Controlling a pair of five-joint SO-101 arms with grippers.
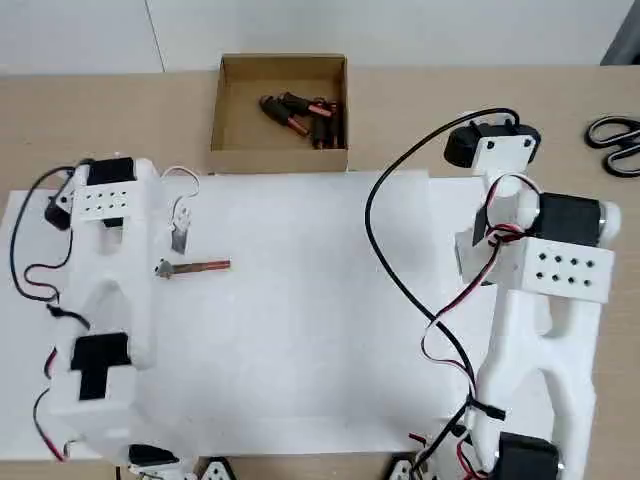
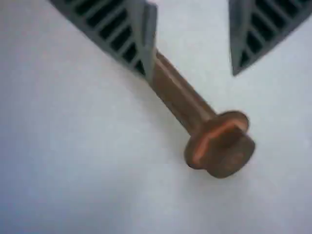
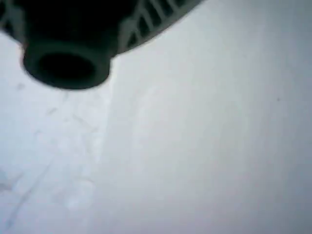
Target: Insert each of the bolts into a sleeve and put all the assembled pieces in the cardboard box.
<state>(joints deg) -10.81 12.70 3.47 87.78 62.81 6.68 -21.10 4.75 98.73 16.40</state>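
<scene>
Ribbed grey left pincer (image 2: 192,68) spread w/ coppery hex-flange bolt (image 2: 214,141) at one tip.

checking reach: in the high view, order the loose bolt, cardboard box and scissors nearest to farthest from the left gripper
1. bolt, on the white mat, right by the left gripper
2. cardboard box, just past the mat's far edge
3. scissors, far off at the opposite side

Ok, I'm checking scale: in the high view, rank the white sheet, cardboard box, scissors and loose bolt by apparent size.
1. white sheet
2. cardboard box
3. bolt and scissors look alike; the scissors are cut off by the picture's edge.
</scene>
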